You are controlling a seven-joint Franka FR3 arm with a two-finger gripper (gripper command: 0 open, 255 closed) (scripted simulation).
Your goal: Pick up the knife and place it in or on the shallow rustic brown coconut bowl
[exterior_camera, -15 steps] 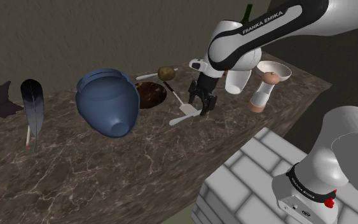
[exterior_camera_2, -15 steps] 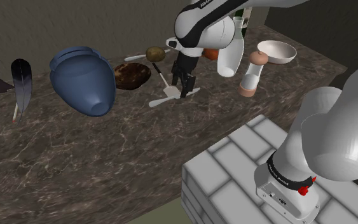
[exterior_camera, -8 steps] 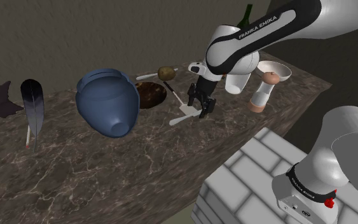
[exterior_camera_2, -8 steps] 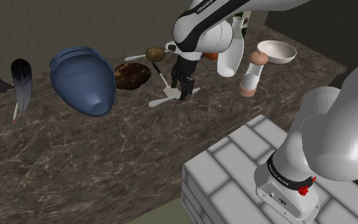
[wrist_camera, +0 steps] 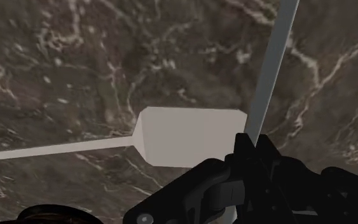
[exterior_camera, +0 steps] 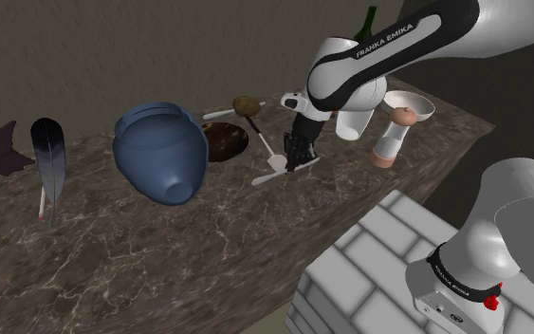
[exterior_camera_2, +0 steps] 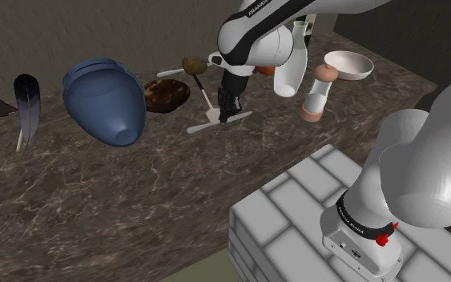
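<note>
Closing is the change from half a second ago: the gripper [exterior_camera: 292,163], whose fingers then stood apart above the counter, now has them drawn tight on the knife [wrist_camera: 270,83]. In the wrist view we see its grey blade running straight out from between the two black tips. The knife sits low over the dark marble-patterned counter [exterior_camera: 160,256], and we cannot tell whether it rests on the surface or hangs just clear of it. Just beside the blade, perhaps touching it, lies the flat pale head of a spatula [wrist_camera: 190,137], with its thin handle pointing away at roughly a right angle. In the shoulder view the gripper and knife are a little to the right of the shallow brown coconut bowl [exterior_camera: 225,140], near it but apart. On the bowl's other side a big blue vase [exterior_camera: 160,152] lies tipped over, and further left along the counter lies a dark feather [exterior_camera: 48,152]. The white brick-patterned stand [exterior_camera: 369,256] is at that view's lower right.
</note>
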